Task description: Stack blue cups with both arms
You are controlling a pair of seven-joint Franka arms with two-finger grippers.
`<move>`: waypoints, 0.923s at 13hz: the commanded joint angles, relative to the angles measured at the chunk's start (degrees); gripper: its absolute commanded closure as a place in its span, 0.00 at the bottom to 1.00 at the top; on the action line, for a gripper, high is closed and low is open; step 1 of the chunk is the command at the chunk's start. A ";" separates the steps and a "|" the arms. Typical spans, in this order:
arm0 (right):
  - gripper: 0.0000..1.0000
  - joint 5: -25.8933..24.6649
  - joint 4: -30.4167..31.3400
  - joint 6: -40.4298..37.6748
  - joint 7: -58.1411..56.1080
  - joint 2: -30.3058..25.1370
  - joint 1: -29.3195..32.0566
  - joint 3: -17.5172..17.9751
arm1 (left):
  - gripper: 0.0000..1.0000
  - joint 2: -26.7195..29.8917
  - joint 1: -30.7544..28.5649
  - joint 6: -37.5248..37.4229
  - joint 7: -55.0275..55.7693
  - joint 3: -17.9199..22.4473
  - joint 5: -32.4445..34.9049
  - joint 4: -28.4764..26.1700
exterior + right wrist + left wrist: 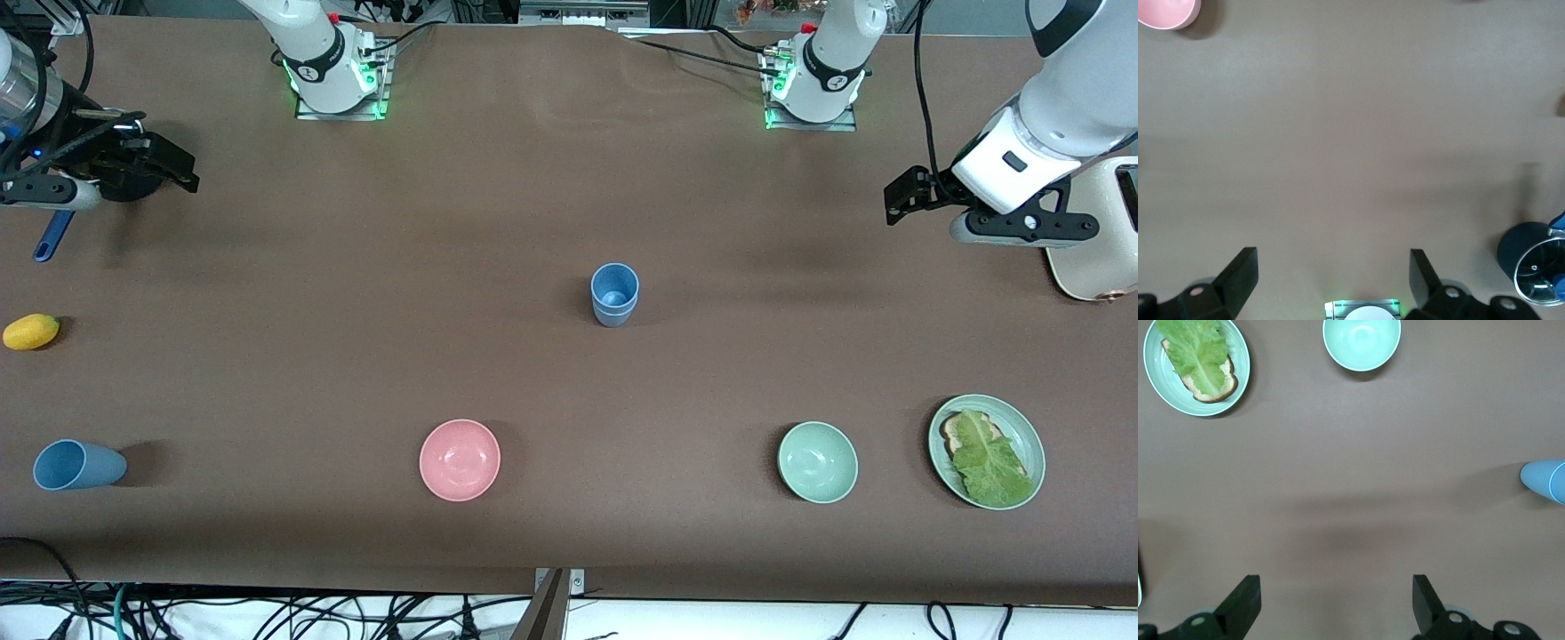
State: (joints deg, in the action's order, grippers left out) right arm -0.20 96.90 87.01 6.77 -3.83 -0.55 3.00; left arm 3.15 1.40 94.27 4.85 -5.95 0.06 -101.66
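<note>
Two nested blue cups stand upright in the middle of the table. A third blue cup (pixel 78 465) lies on its side near the front edge at the right arm's end. The upright cups also show at the edge of the left wrist view (pixel 1543 480). My right gripper (pixel 176 166) is open and empty, over the table at its own end. My left gripper (pixel 902 197) is open and empty, over the table at its own end. In the wrist views the left gripper (pixel 1336 603) has only bare table between its jaws, and a white arm base with green lights shows between the right gripper's.
A pink bowl (pixel 460 460), a pale green bowl (pixel 818 462) and a green plate (pixel 1029 436) with bread and lettuce lie along the front. A yellow fruit (pixel 31 331) and a dark round container (pixel 133 185) with a blue handle lie at the right arm's end. A white appliance (pixel 1098 258) stands under the left arm.
</note>
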 commanded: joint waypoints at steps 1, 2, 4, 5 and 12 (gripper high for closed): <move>0.00 -1.29 -2.68 -1.67 0.09 1.10 0.11 0.07 | 0.00 -0.60 -0.43 -0.75 -0.90 -0.20 0.11 2.16; 0.00 -2.51 -2.94 -2.62 -0.09 1.10 0.11 -0.01 | 0.00 -0.95 -0.34 -0.75 -0.64 -0.20 0.11 2.60; 0.00 -6.29 -4.08 -4.30 0.00 1.10 -0.42 0.25 | 0.00 -1.65 -0.34 -0.66 -0.72 -0.20 0.64 3.83; 0.00 -6.22 -4.52 -4.30 -0.09 1.80 -0.33 0.25 | 0.00 -2.00 -0.34 -0.66 -0.63 -0.20 0.64 4.27; 0.00 -1.92 -5.23 -5.71 0.26 2.33 0.20 -0.54 | 0.00 -2.09 -0.78 -0.93 -0.90 -0.38 0.02 6.29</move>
State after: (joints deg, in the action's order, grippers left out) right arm -3.98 93.59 83.03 6.83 -2.09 -0.59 2.82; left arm 1.93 1.12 94.33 4.85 -5.91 0.06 -97.78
